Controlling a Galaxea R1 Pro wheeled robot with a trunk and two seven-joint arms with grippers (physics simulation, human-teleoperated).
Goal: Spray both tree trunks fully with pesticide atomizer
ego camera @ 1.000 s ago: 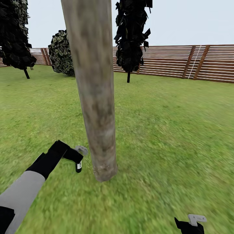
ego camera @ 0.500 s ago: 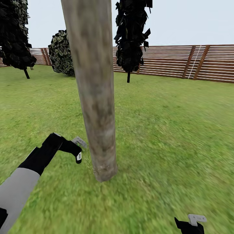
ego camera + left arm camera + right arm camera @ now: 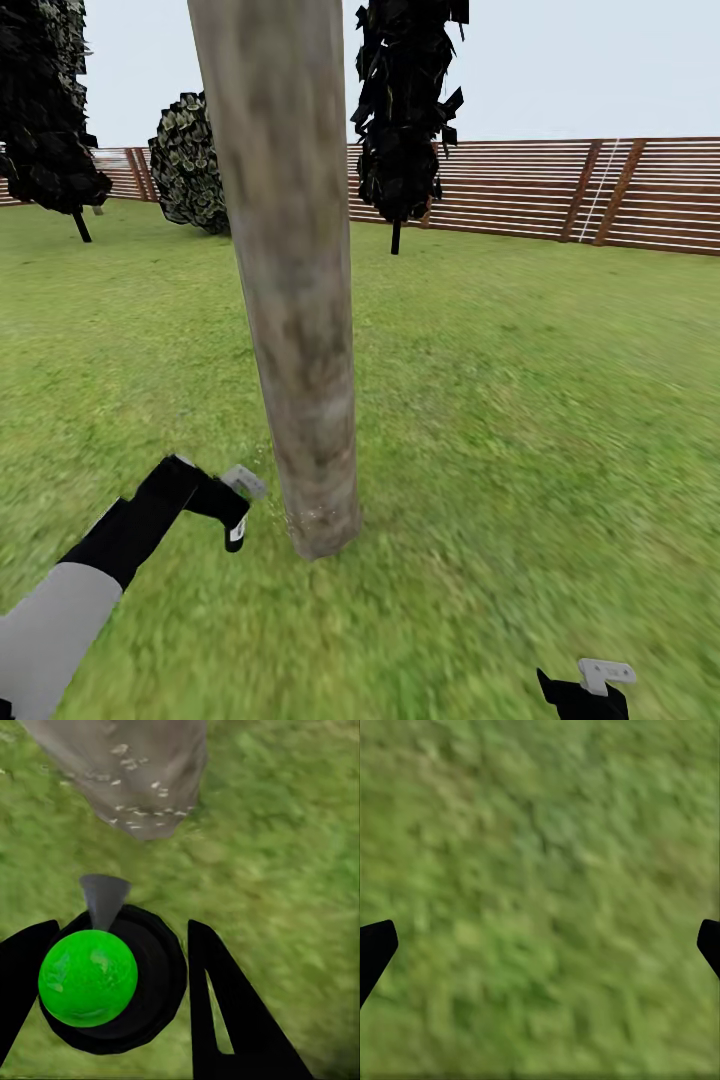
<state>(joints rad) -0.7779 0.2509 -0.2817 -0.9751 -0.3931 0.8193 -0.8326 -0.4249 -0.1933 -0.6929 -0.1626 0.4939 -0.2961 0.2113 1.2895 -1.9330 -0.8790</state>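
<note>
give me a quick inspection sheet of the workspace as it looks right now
surface: green grass, blurry.
job's things: pesticide atomizer held between left claw fingers, nozzle aimed at the base of the tree trunk; pale specks on the bark near the ground.
clutter: nothing seen.
grippers: left claw shut on the atomizer; right claw open over grass.
cables: nothing seen.
surroundings: brown slatted fence, dark trees, bush.

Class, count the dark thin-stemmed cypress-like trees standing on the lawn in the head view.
2. One dark tree stands at the far left of the lawn; the other stands just right of the thick trunk, before the fence. The trunk might hide more.
</note>
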